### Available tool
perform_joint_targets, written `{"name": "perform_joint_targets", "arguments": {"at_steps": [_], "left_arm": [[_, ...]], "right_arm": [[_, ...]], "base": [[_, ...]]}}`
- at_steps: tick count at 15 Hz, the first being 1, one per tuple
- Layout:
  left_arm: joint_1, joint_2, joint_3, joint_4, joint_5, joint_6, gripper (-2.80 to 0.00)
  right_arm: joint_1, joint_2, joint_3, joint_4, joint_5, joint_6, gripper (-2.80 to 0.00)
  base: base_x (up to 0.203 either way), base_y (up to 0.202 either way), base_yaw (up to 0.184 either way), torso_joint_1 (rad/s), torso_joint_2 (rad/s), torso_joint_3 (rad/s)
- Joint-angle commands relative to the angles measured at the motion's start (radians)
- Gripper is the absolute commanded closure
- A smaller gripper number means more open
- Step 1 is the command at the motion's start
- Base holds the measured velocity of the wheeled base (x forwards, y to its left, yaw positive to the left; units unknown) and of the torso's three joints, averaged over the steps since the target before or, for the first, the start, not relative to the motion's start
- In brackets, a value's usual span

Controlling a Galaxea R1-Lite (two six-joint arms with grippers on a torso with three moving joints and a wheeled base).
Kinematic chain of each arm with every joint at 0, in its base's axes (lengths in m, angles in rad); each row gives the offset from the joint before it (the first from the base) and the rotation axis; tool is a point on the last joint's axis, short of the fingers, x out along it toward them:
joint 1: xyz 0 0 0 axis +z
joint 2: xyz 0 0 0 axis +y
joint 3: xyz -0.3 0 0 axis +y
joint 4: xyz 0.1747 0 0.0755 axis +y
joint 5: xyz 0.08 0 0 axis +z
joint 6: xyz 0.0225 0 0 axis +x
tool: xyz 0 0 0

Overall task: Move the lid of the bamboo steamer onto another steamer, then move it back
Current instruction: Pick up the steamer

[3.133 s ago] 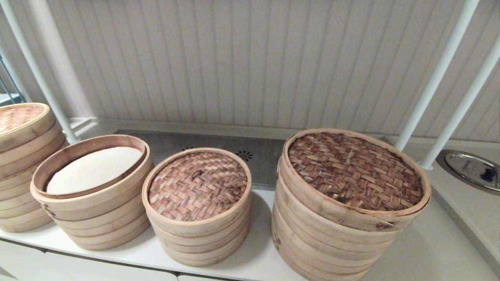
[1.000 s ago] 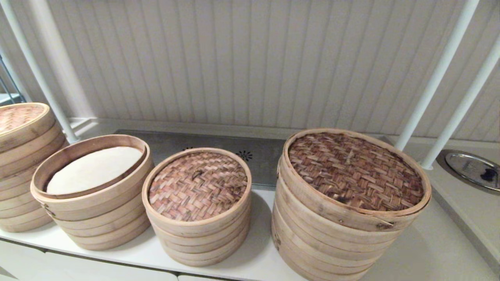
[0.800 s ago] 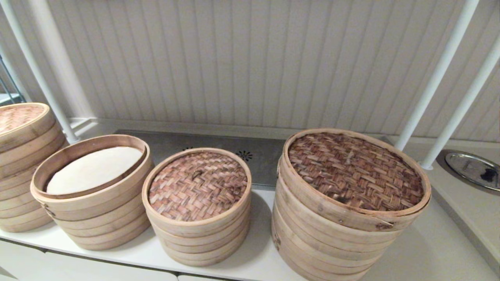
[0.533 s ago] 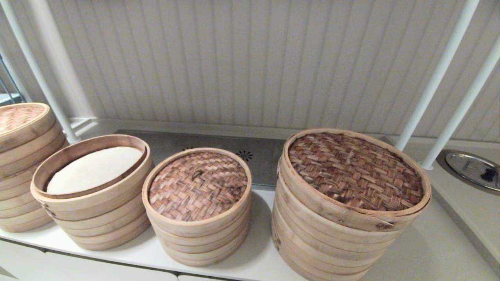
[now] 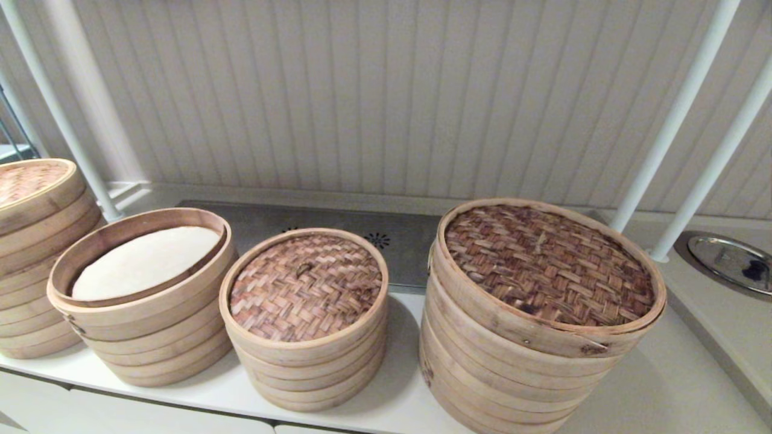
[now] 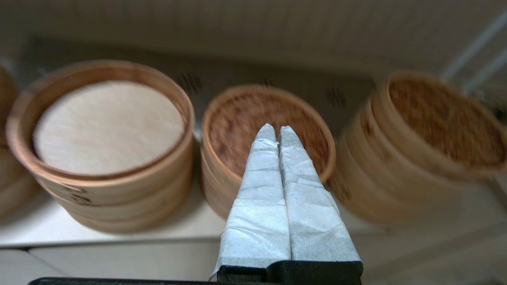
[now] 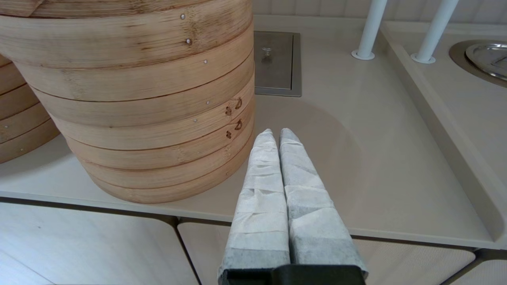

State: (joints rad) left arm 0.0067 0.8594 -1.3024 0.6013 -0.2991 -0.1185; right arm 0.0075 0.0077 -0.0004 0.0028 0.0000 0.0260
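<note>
The bamboo steamer lid (image 5: pixel 304 286), tan-pink herringbone with a small dark loop handle, rests on the middle stack of pale rings. To its left stands the other steamer (image 5: pixel 157 319), open, with a white liner (image 5: pixel 145 262) inside. Neither arm shows in the head view. In the left wrist view my left gripper (image 6: pixel 277 128) is shut and empty. It hovers in front of and above the lid (image 6: pixel 233 118), with the open steamer (image 6: pixel 99 186) off to one side. My right gripper (image 7: pixel 276 132) is shut and empty, low by the counter's front edge.
The widest, tallest stack (image 5: pixel 531 361) with a dark coarse-weave lid stands right of the middle one, close beside my right gripper (image 7: pixel 138 99). Another covered stack (image 5: pixel 30 241) sits at far left. White poles (image 5: pixel 669 126) rise at back right, near a round metal cover (image 5: pixel 730 262).
</note>
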Motion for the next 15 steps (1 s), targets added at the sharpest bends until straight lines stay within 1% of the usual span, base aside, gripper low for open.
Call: {"name": "perform_joint_targets", "arguments": {"at_steps": [1,2,3,5,6,8,10,11,13,15], "left_arm": [[-0.003,0.197,-0.103,0.105,-0.039,0.03,0.0],[-0.009,0.269,-0.136,0.155,-0.057,0.078,0.0],[-0.016,0.334,-0.152,0.195,-0.068,0.147,0.0],[-0.027,0.447,-0.158,0.236,-0.079,0.277,0.0],[-0.032,0.515,-0.159,0.242,-0.081,0.32,0.0],[-0.043,0.623,-0.17,0.243,-0.084,0.369,0.0],[-0.072,0.704,-0.179,0.217,-0.101,0.398,0.0],[-0.095,0.733,-0.178,0.181,-0.133,0.402,0.0],[-0.115,0.752,-0.181,0.16,-0.148,0.401,0.0],[-0.182,0.837,-0.197,0.13,-0.151,0.399,0.0]], "right_arm": [[0.0,0.002,-0.001,0.0,0.0,0.0,0.0],[0.0,0.002,0.0,0.0,0.0,0.0,0.0],[0.0,0.002,0.0,-0.001,0.0,0.0,0.0],[0.0,0.002,-0.001,0.0,0.0,0.0,0.0],[0.0,0.002,0.0,0.0,0.0,0.0,0.0],[0.0,0.002,-0.001,0.0,0.0,0.0,0.0],[0.0,0.002,0.0,0.0,0.0,0.0,0.0],[0.0,0.002,0.0,-0.001,0.0,0.0,0.0],[0.0,0.002,0.0,0.0,0.0,0.0,0.0],[0.0,0.002,-0.001,0.0,0.0,0.0,0.0]], "base": [[0.0,0.0,0.0,0.0,0.0,0.0],[0.0,0.0,0.0,0.0,0.0,0.0],[0.0,0.0,0.0,0.0,0.0,0.0],[0.0,0.0,0.0,0.0,0.0,0.0],[0.0,0.0,0.0,0.0,0.0,0.0],[0.0,0.0,0.0,0.0,0.0,0.0],[0.0,0.0,0.0,0.0,0.0,0.0],[0.0,0.0,0.0,0.0,0.0,0.0],[0.0,0.0,0.0,0.0,0.0,0.0],[0.0,0.0,0.0,0.0,0.0,0.0]]}}
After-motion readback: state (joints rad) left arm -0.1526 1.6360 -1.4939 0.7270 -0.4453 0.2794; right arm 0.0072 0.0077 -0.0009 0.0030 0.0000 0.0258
